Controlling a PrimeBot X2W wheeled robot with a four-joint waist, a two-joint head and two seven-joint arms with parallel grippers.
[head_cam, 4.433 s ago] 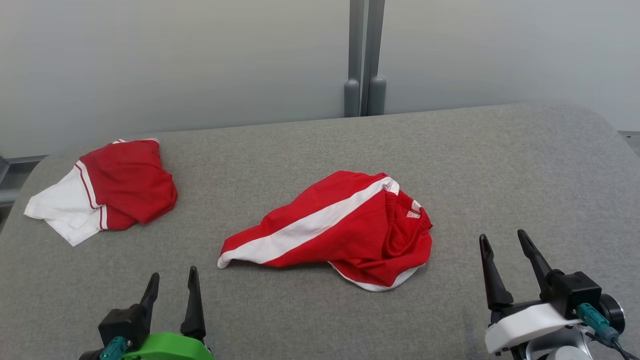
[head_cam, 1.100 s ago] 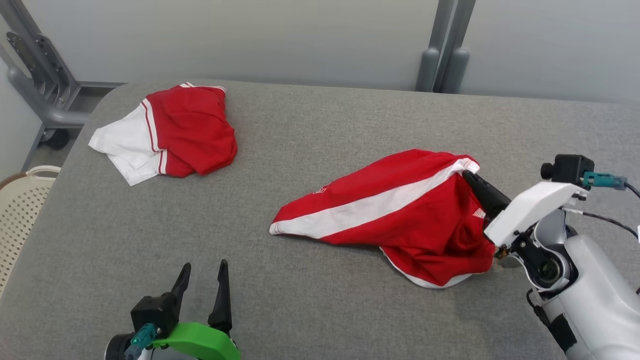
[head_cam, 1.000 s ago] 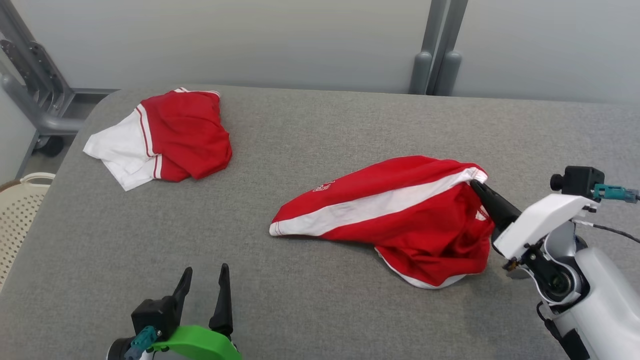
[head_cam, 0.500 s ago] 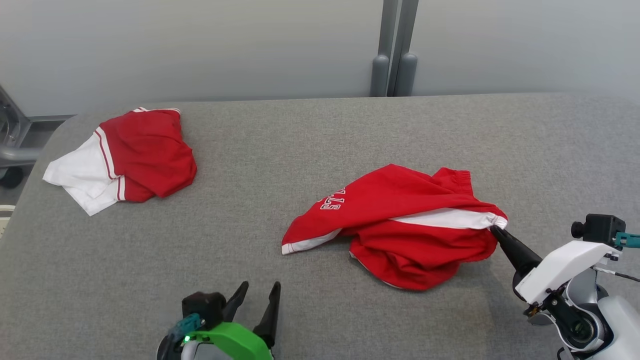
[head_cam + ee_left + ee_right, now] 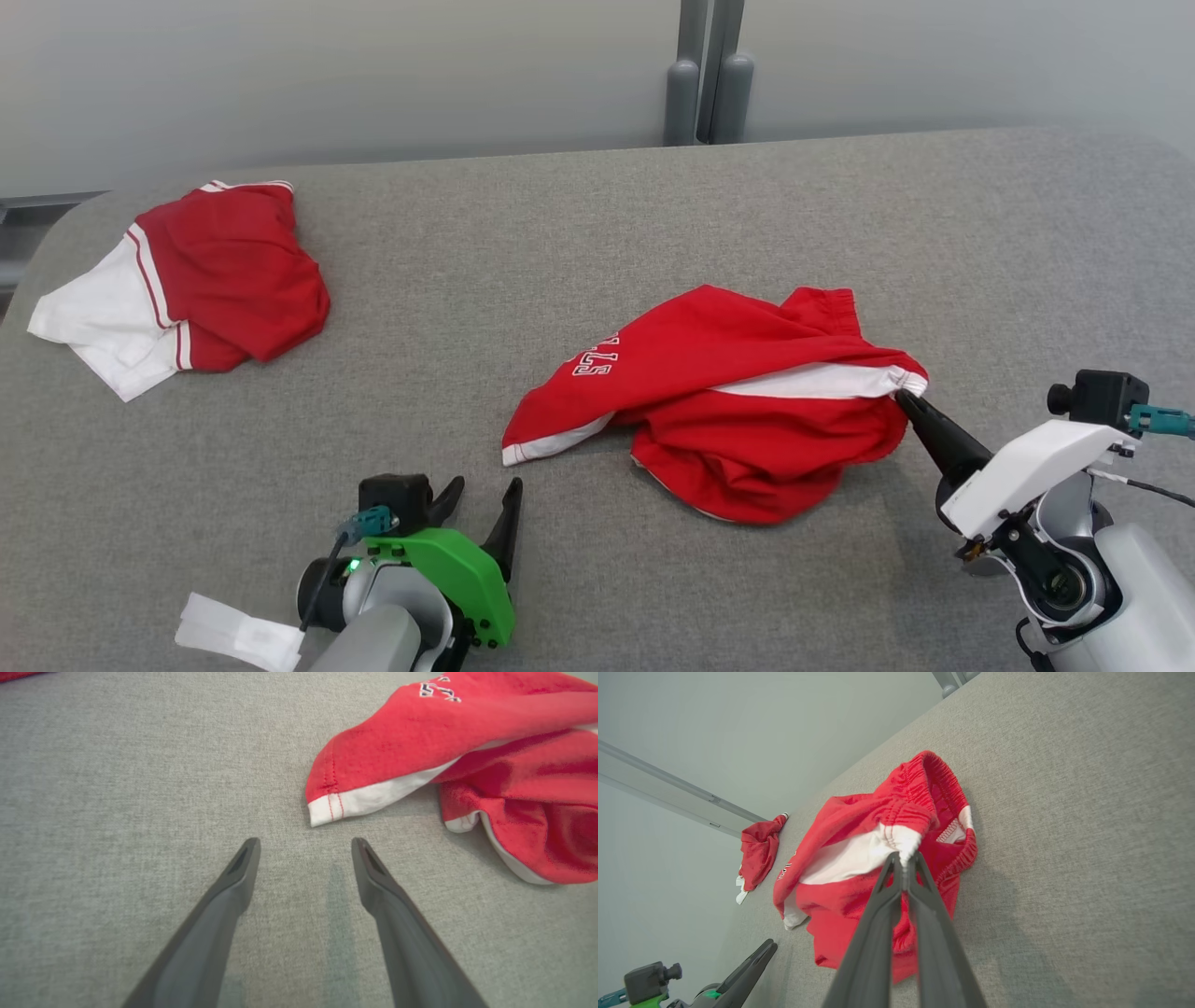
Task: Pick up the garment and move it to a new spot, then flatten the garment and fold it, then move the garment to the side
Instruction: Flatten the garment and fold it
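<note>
Our right pincer (image 5: 905,399) is squeezed tight, both fingers together, right on the white corner (image 5: 903,842) of the shorts' (image 5: 738,439) elastic waistband. From the right wrist view a little tuft of white fabric pokes out past the tips, so the grip is on the very edge. That corner is drawn out to a point toward the pincer, and the rest of the shorts sits in a rumpled red heap on the gray table (image 5: 560,233), about mid-table and a bit to our right. The waistband gapes open next to the pinched spot.

One leg runs out to our left, with white lettering (image 5: 593,359) on it and a white hem (image 5: 355,805) at the end.

Our left pincer (image 5: 304,843) has its fingers spread wide and holds nothing. It's low over the bare table with the tips just short of that hem, not touching it. We can't tell if the tips touch the table.

Well off at the far left of the table lies another garment (image 5: 224,271), red and white, bunched up. Behind the table there's a pale wall with two gray posts (image 5: 707,70).
</note>
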